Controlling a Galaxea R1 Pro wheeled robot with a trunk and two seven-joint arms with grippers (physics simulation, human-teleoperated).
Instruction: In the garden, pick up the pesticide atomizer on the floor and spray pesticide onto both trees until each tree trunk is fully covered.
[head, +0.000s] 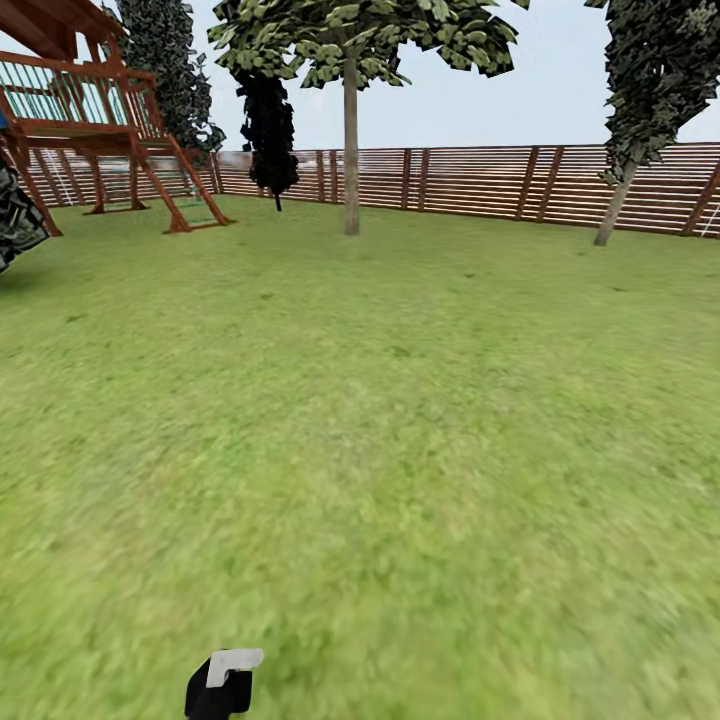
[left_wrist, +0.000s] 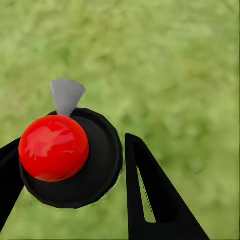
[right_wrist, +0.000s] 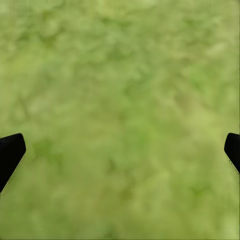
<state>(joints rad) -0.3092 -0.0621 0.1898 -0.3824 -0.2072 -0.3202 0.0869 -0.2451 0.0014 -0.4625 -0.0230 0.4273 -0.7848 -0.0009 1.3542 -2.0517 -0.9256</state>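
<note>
The pesticide atomizer (left_wrist: 70, 155) has a round black body, a glossy red ball on top and a grey nozzle. My left gripper (left_wrist: 75, 172) is shut on it, one black finger on each side of the body, above the lawn. The atomizer (head: 222, 685) also peeks in at the bottom edge of the head view, its pale nozzle pointing right. My right gripper (right_wrist: 120, 155) is open over bare grass, with nothing between its fingers. Far ahead stands a tree with a straight pale tree trunk (head: 351, 150). Another tree with a leaning trunk (head: 614, 208) stands at the right by the fence.
A brown slatted fence (head: 470, 180) closes the far side of the lawn. A red-brown wooden play tower (head: 90, 120) with a ladder stands at the far left. A dark narrow tree (head: 268, 130) hangs before the fence. Green lawn (head: 400, 420) stretches from me to the trees.
</note>
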